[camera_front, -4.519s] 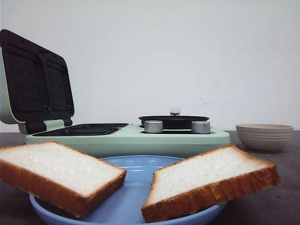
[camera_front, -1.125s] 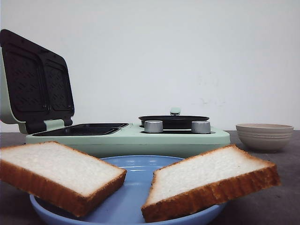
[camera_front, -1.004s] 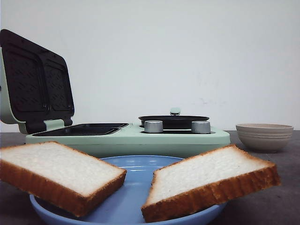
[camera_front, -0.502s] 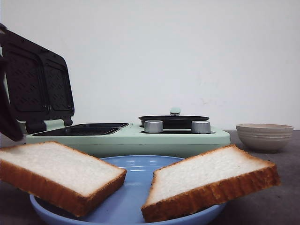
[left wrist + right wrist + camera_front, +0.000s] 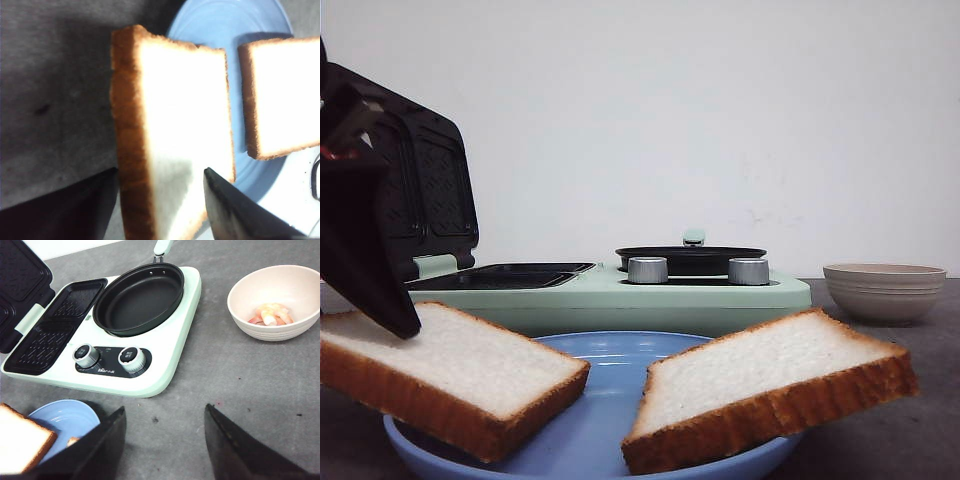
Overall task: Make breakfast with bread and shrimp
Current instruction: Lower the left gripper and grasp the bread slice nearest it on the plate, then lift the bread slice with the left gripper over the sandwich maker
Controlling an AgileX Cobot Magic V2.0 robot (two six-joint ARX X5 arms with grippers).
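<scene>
At the far left of the front view we are bringing our left gripper (image 5: 365, 250) down over the left bread slice (image 5: 450, 375), which is leaning on the rim of the blue plate (image 5: 590, 440) at the bottom of the frame; that tilt is lifting its crust edge off the table, so it looks easy to straddle. In the left wrist view the fingers (image 5: 240, 215) are spread wide, one on each side of the slice and not pinching it. Behind, the green breakfast maker (image 5: 600, 290) is standing with its lid (image 5: 400, 180) raised, leaving the grill plates bare, probably to receive bread. Moving right, the second bread slice (image 5: 770, 385) is resting on the plate's right rim. In the upper right of the right wrist view, the shrimp (image 5: 270, 314) are sitting in the beige bowl (image 5: 250, 320), while our right gripper (image 5: 165, 450) is hanging spread and empty above the table.
</scene>
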